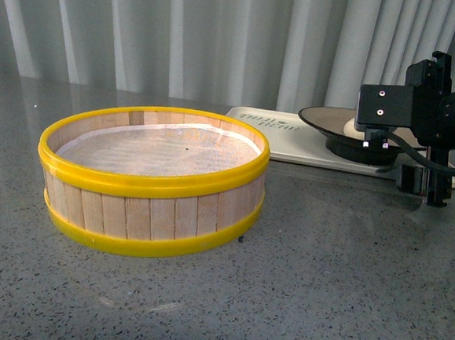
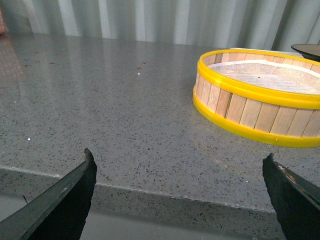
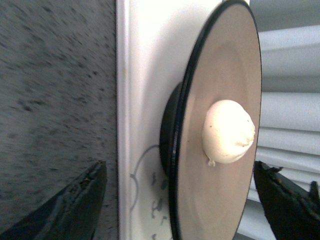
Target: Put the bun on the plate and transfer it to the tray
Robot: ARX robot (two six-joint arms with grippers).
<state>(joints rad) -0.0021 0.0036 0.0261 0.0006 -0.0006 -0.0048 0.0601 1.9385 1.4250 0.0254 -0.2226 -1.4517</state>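
1. Bun [image 3: 228,131] sits near the middle of the plate [image 3: 220,70], and the plate stands on its black foot on the tray [image 3: 145,60]. From how things lie, we judge both steps of the task close to done.

2. Our right gripper [image 3: 180,200] has its fingers wide apart and holds nothing; the plate rim and the bun lie between them, just ahead of the tips. In the front view the right arm [image 1: 422,106] hangs beside the plate and hides part of it.

3. Our left gripper [image 2: 180,195] is also spread open and empty. It hovers at the near edge of the table [image 2: 100,100], with the steamer basket [image 2: 260,100] ahead of it and to one side, well apart from its fingers.

4. We think the bun is light and soft, with matte dough that can dent or stick, so a hard squeeze is a risk. If it must be taken again, we would close gently on its round sides, low down, not on the twisted top.

5. We judge the plate stiff and smooth, maybe slippery and breakable. A grip on the black rim looks best, and the plate must stay level or the bun can roll.

6. Only the steamer basket stands near on the table; it looks empty except for a white liner. It is away from the right gripper and does not block a retreat from the tray.
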